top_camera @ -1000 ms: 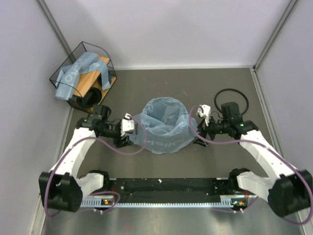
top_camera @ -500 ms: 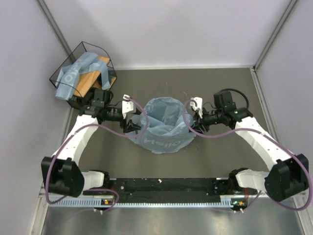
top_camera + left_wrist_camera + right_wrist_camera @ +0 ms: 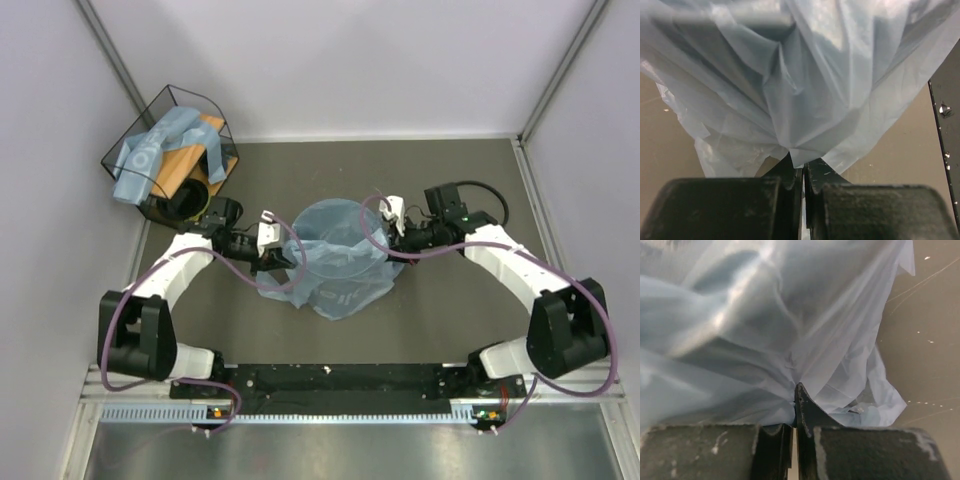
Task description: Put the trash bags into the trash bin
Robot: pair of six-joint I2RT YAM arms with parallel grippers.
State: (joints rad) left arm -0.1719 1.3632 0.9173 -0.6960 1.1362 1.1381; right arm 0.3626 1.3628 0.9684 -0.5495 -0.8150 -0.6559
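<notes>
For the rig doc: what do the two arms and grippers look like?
Left arm and right arm: white link shells, black joints, looping purple cables. Left gripper and right gripper: white bodies, scuffed matte-black fingers.

Light-blue crinkly trash bag draped over trash bin, mouth open, skirt trailing front-left.

Pale lilac walls enclose a grey-brown tabletop under soft, even light.

The right gripper pressed its fingers together on the trash bags — crinkled pale-blue film (translucent) — above the table.
</notes>
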